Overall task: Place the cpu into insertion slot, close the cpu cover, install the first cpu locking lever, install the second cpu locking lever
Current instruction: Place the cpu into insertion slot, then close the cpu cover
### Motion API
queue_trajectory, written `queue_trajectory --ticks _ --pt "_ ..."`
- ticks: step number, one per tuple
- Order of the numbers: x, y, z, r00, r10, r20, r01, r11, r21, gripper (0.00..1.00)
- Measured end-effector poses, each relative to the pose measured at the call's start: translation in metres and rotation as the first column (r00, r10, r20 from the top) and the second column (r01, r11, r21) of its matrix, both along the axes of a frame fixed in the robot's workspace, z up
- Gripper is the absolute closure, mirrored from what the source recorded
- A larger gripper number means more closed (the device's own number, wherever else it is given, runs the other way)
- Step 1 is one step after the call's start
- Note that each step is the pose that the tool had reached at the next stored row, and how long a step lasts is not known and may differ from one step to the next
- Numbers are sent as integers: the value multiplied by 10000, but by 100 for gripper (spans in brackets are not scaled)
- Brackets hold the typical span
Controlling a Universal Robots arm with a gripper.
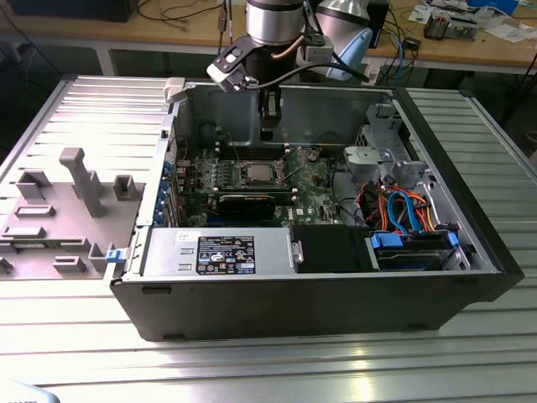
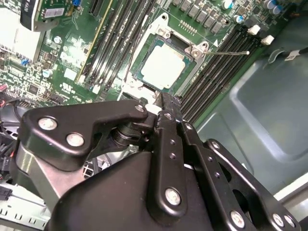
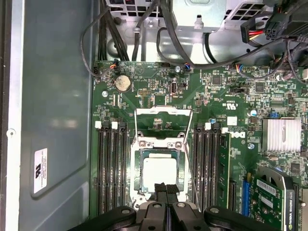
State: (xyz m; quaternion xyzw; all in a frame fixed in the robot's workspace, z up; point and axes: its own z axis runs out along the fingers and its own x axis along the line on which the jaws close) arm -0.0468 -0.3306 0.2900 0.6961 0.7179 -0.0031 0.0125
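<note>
In the exterior view, an open case [image 1: 336, 294] lies on a slatted metal table [image 1: 252, 369], and the hand [image 1: 267, 130] hangs inside it. The first wrist view shows the hand closed and empty. The cpu [image 3: 159, 174] sits socketed just beyond its tips, with the cover [image 3: 163, 110] flipped open farther on. The second wrist view shows a thin lever [image 2: 231, 53] standing loose beside the cpu.

table [image 1: 84, 353]: ribbed metal | on it: computer case [image 1: 294, 306]; grey fixture plate [image 1: 46, 239]
</note>
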Motion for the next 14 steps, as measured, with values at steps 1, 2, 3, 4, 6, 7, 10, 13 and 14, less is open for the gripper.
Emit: queue_trajectory --ticks 1,2,3,4,6,7,10,13,14 --pt "0 0 3 10000 1 -2 -1 10000 -3 89" --pt "0 0 5 10000 0 -2 0 10000 -3 89" --pt "0 0 6 10000 0 -2 0 10000 -3 89" --pt "2 0 6 10000 2 -3 -2 10000 -4 89" --pt "12 -1 7 10000 1 -3 -1 10000 -5 89" --pt "18 0 6 10000 1 -2 -1 10000 -5 89" --pt "37 0 6 10000 1 -3 -1 10000 -6 89" --pt "54 -1 6 10000 0 -2 0 10000 -6 89" --pt "58 0 6 10000 0 -2 0 10000 -7 89"
